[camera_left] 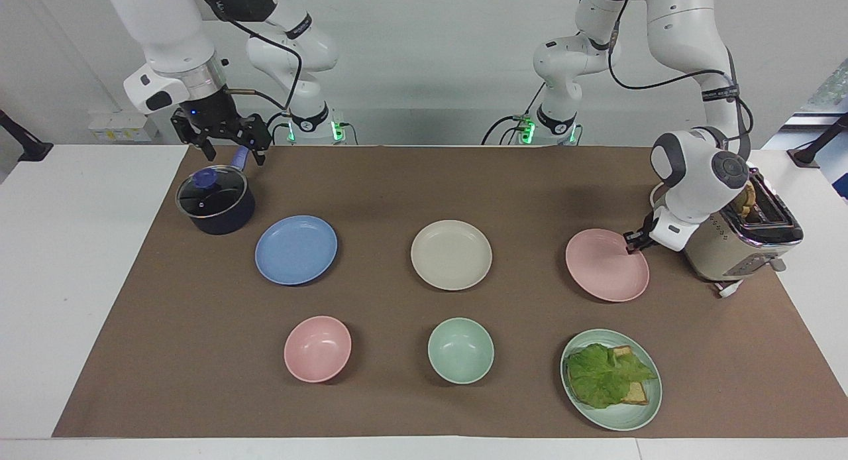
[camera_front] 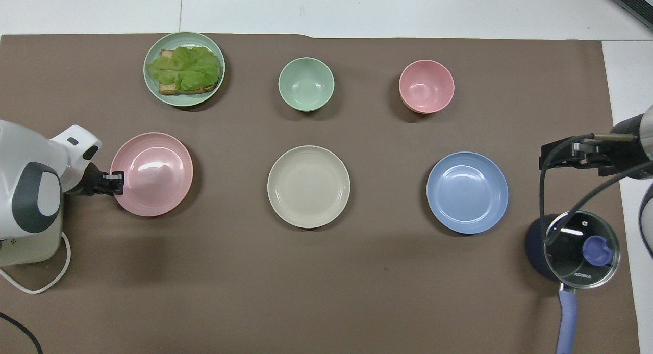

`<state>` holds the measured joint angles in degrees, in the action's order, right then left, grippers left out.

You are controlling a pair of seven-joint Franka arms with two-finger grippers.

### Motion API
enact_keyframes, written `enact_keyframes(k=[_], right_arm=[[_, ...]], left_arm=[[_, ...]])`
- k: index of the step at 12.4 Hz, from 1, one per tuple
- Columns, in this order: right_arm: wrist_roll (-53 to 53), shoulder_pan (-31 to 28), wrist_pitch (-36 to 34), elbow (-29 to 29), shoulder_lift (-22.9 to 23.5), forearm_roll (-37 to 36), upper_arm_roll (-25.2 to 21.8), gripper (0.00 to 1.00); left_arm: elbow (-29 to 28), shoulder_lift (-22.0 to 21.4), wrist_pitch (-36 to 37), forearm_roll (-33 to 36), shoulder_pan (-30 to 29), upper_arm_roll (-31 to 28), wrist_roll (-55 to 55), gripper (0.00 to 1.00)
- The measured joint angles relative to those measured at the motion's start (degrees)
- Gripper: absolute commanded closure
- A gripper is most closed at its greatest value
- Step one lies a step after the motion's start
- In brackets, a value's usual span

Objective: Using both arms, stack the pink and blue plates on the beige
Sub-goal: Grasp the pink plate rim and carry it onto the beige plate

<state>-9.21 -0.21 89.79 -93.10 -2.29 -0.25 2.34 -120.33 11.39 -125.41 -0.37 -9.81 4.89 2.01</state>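
Three plates lie in a row across the brown mat. The pink plate [camera_left: 603, 268] [camera_front: 153, 175] is toward the left arm's end, the beige plate [camera_left: 451, 254] [camera_front: 308, 186] is in the middle, and the blue plate [camera_left: 296, 250] [camera_front: 467, 192] is toward the right arm's end. My left gripper [camera_left: 634, 243] [camera_front: 116, 183] is down at the pink plate's rim on the toaster side, shut on that rim. The plate still rests on the mat. My right gripper [camera_left: 228, 148] [camera_front: 571, 152] hangs open high up near the pot, holding nothing.
A dark pot with a glass lid [camera_left: 215, 201] stands beside the blue plate. A toaster [camera_left: 742, 241] stands beside the pink plate, close to the left arm. Farther from the robots are a pink bowl [camera_left: 317, 348], a green bowl [camera_left: 460, 350] and a green plate [camera_left: 636, 413] with toast and lettuce.
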Motion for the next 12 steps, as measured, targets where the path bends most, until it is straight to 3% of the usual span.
enact_keyframes(k=[3, 7, 12], right_arm=[[0.0, -0.06, 0.0, 0.0, 0.0, 0.0, 0.0, 0.0], [2.99, -1.73, 0.38, -0.13, -0.01, 0.0, -0.02, 0.0], [8.81, -4.48, 3.43, -3.66, -1.14, 0.0, -0.1, 0.0]], left_arm=[[4.56, -0.55, 7.42, 0.0, 0.1, 0.34, 0.03, 1.0], [15.01, -1.2, 23.32, -3.62, 2.14, 1.45, 4.19, 1.0], [16.92, -1.66, 22.41, -9.21, 20.72, 2.56, 28.1, 1.0]])
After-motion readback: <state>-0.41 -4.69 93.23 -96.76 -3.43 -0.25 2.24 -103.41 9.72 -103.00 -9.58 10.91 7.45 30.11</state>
